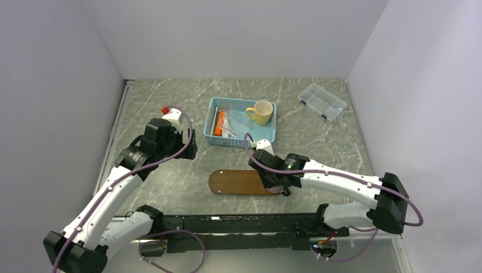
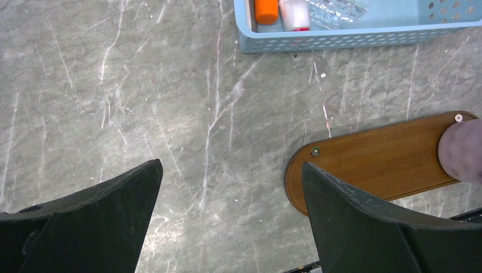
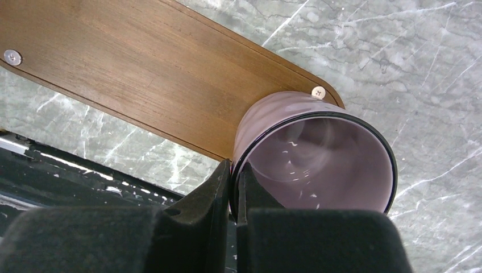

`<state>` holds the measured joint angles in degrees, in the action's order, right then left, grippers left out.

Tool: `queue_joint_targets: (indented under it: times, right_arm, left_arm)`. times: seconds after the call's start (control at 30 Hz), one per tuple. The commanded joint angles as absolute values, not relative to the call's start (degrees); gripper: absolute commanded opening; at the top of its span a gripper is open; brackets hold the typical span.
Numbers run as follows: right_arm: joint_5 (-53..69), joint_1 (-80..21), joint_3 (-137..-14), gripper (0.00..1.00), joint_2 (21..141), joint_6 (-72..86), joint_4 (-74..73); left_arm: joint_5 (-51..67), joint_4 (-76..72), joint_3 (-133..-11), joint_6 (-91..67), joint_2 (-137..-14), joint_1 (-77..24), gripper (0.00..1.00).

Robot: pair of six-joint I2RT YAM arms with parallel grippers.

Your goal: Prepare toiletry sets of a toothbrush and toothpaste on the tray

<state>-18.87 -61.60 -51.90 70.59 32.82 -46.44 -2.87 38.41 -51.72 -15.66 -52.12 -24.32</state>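
Your dark brown wooden oval tray (image 1: 236, 182) (image 2: 375, 159) (image 3: 131, 74) lies lengthwise on the grey marbled table (image 1: 318, 142), close to the near edge and between the two arms, its top bare but for one thing. At its right end is a mauve cup (image 3: 318, 153) (image 2: 463, 151) with a dark rim, mouth up. Whether it is set down or hangs just above the wood cannot be told.

Your right gripper (image 3: 234, 176) (image 1: 275, 182) has the cup. The jaws are drawn almost together and pinch its wall at the rim on the left side. The right arm reaches low and nearly flat from its base leftward, with the wrist bent down over the tray's end.

The toothpaste lies beyond the tray, in the left end of a light blue perforated plastic basket (image 1: 273, 128) (image 2: 341, 40). An orange toothpaste tube (image 1: 217, 123) (image 2: 266, 10) and a white toothpaste tube (image 2: 294, 14) lie side by side, with crumpled clear wrapping (image 2: 341, 10) just beside them. No brush can be made out in there. A yellow mug (image 1: 261, 112) sits in the basket's right end.

Your left gripper (image 2: 232, 168) (image 1: 190, 149) hangs with jaws spread wide and nothing between them, above bare table left of the basket. The left arm is raised and folded at the elbow. A clear compartment box (image 1: 322, 101) lies far right, well apart.
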Motion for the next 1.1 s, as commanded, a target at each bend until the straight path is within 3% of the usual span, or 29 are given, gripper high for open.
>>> queue_joint_targets:
  times: [0.0, 0.1, 0.23, 0.43, 1.07]
  right_arm:
    - [-21.0, -61.9, -51.4, 0.0, 69.1, 33.9, -44.5]
    - [-21.2, -61.9, -51.8, 0.01, 69.3, 34.0, -44.3]
    - [-22.0, -61.9, -52.2, 0.23, 69.7, 34.2, -44.8]
    - [-22.3, -62.0, -52.3, 0.33, 69.4, 34.5, -44.7]
    - [-28.6, -62.0, -66.0, 0.52, 71.4, 32.6, -51.6]
  left_arm:
    - [-2.8, 37.2, -51.7, -14.6, -52.1, -24.0, 0.99]
    - [-2.8, 37.3, -51.7, -14.6, -52.1, -24.0, 0.99]
    - [-2.8, 37.3, -51.7, -14.6, -52.2, -24.0, 0.99]
    - [-2.9, 37.3, -51.7, -14.6, -52.1, -24.1, 0.99]
    - [-2.0, 37.1, -51.9, -14.5, -52.3, -24.1, 0.99]
